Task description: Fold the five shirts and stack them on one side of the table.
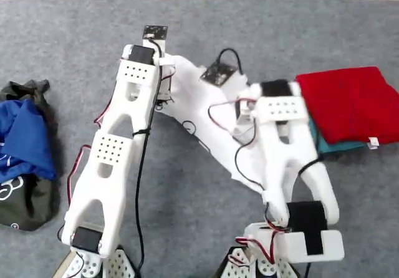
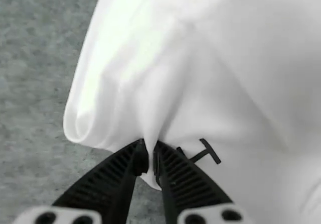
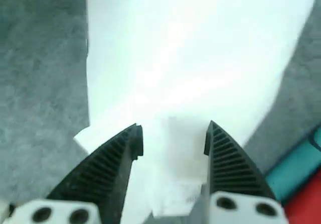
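Two white robot arms work side by side over a grey counter, with a white shirt spread between them.

The left tool is closed tight on the white shirt. Its two black ribbed fingers meet at the tips and pinch a small bunch of cloth at the shirt's edge. From the pinch the fabric fans out ahead of the tool in soft folds, with one rolled edge curling off to one side. A small black mark sits on the cloth just beside the tool's tip.

The right tool is partly open and has hold of nothing. Its two fingers stand apart with the white shirt lying below and between them, and the cloth stretches away ahead of the tool. Whether the fingertips touch the fabric cannot be told.

In the high view the white shirt runs as a crumpled band from the left tool across to the right tool, lying on the counter between the two arms.

A folded red shirt lies near the right tool, on the side away from the left tool. It rests on top of a teal shirt, whose edge shows beneath it.

A blue shirt lies heaped on a dark shirt, well apart from the left tool, on its side away from the right tool.
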You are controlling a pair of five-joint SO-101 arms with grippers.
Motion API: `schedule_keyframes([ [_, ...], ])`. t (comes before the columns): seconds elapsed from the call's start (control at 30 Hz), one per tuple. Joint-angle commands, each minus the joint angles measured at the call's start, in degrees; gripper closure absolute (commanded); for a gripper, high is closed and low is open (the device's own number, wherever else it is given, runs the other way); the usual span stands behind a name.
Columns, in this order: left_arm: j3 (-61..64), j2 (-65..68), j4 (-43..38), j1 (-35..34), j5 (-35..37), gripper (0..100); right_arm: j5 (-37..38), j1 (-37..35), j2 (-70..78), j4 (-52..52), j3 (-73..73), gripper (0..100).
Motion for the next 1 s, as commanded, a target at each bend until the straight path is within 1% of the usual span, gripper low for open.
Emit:
schedule_keyframes([
  [0.0, -0.7, 0.6, 1.1, -3.2, 0.4, 97, -0.4, -0.5, 2.7, -6.4, 2.2, 78.7],
  [0.07, 0.8, 0.4, 1.1, -3.1, 0.4, 97, -0.4, -0.5, 4.8, -7.6, 2.1, 79.5],
  [0.1, 1.5, 0.1, 1.1, -2.9, 0.3, 97, -0.4, -0.5, 5.7, -8.3, 2.1, 81.5],
  [0.23, 4.7, -1.8, 1.1, -3.0, 0.3, 97, -0.4, -0.4, 7.2, -10.5, 2.1, 96.7],
  [0.27, 5.8, -2.5, 1.1, -3.2, 0.2, 97, -0.4, -0.4, 7.1, -10.6, 2.1, 98.9],
  [0.33, 8.2, -4.0, 1.1, -3.4, -2.0, 97, -0.4, -0.4, 7.1, -10.5, 1.7, 96.3],
  [0.47, 15.0, -8.3, 1.1, -3.5, -6.6, 97, -0.4, 2.5, 7.1, -9.5, -0.8, 98.5],
  [0.6, 23.5, -15.1, 1.1, -3.5, -9.8, 97, -0.4, 6.3, 7.1, -1.7, -7.3, 98.5],
  [0.73, 33.3, -24.1, 1.0, -3.5, -11.4, 97, 0.0, 8.9, 7.1, 6.9, -14.8, 98.5],
  [0.83, 40.9, -31.1, 0.7, -3.5, -12.0, 97, 0.3, 9.1, 7.1, 11.1, -18.9, 98.5],
  [0.97, 54.7, -41.8, -3.0, -3.8, -12.0, 97, 2.5, 9.0, 7.4, 14.9, -23.3, 98.5],
])
